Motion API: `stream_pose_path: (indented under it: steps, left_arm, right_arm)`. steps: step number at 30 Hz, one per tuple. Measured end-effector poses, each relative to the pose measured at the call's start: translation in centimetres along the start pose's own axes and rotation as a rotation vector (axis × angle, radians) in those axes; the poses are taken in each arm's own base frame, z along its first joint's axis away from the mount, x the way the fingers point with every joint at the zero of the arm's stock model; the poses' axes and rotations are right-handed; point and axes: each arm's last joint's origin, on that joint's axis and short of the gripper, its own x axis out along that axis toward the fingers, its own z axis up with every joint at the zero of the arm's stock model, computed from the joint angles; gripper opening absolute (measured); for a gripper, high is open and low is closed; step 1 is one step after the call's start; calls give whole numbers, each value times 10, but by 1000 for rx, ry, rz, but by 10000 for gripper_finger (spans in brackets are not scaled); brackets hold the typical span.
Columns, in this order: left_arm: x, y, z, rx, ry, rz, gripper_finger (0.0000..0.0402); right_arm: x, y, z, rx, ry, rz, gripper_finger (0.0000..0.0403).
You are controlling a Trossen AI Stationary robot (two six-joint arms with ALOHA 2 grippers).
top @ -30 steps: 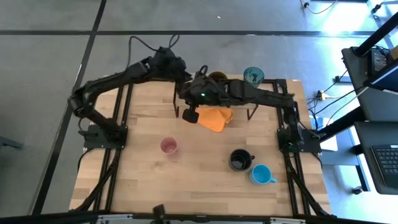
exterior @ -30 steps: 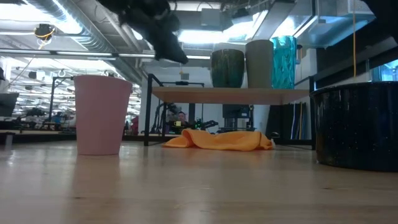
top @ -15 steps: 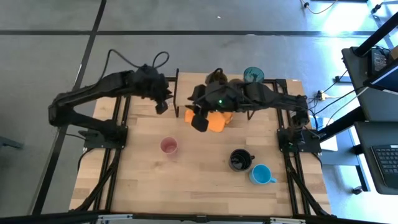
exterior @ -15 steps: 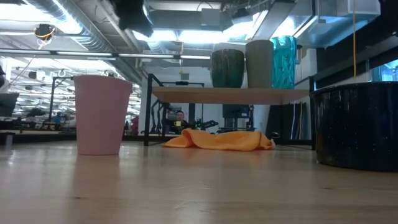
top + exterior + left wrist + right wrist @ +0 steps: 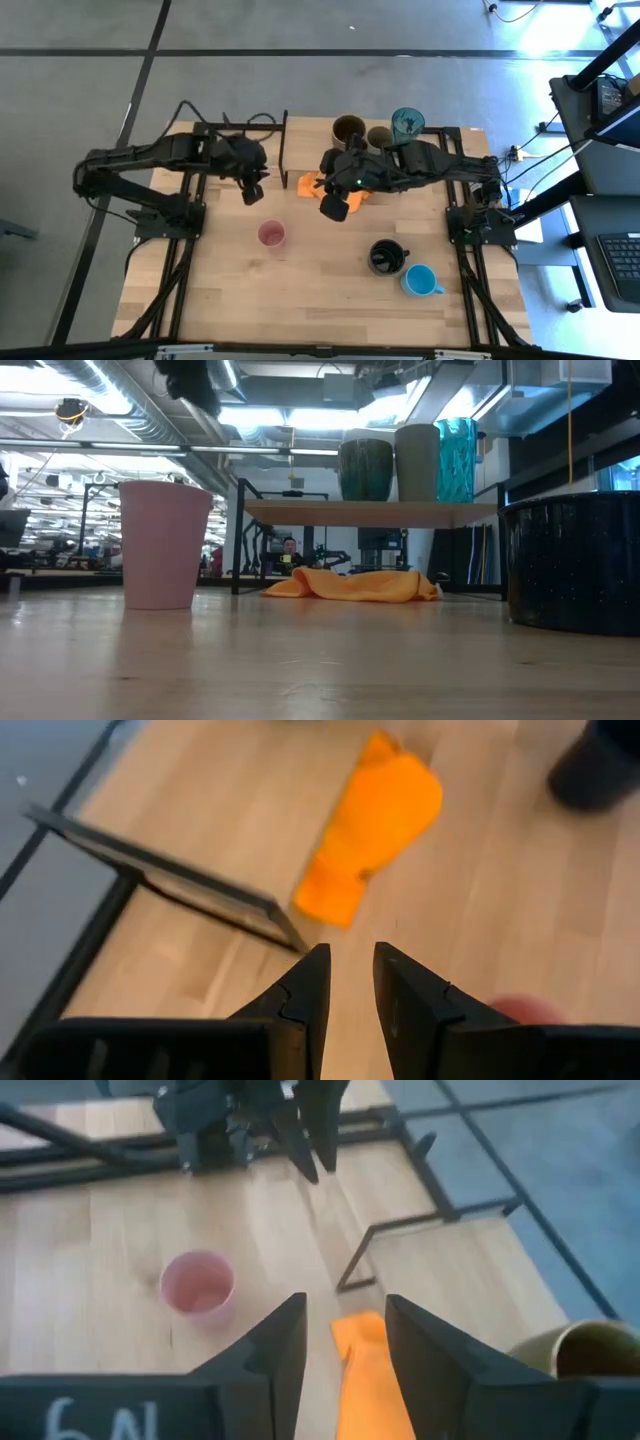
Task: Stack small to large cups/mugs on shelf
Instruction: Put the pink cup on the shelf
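Three cups stand on the shelf [image 5: 370,512]; the pink cup [image 5: 271,235] waits at 6 o'clock from the left gripper [image 5: 251,191]. Both that and the right gripper [image 5: 334,207] are empty, fingers apart. The left should descend squarely over the rim before closing.

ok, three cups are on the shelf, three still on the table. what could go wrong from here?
1. The left gripper and right gripper, both open and empty, hang close together; both heading for the pink cup could collide.
2. The orange cloth lies just under the shelf; a low approach could snag it.
3. Three cups crowd the shelf's right end, so placing a fourth may knock the mustard mug.
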Motion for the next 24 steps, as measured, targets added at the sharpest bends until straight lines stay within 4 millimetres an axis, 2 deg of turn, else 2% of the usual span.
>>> stream_pose_path:
  steps: [11, 18, 24]
  left_arm:
    - [43, -25, -54, 45, 231, -23, 80]
    - [51, -35, -67, 58, 252, -43, 95]
    - [60, -39, -76, 4, 283, -109, 99]
  right_arm:
    - [-7, 9, -18, -14, 135, -26, 139]
    - [-7, 8, -19, -4, 139, -48, 139]
    - [-7, 8, -19, -3, 139, -48, 139]
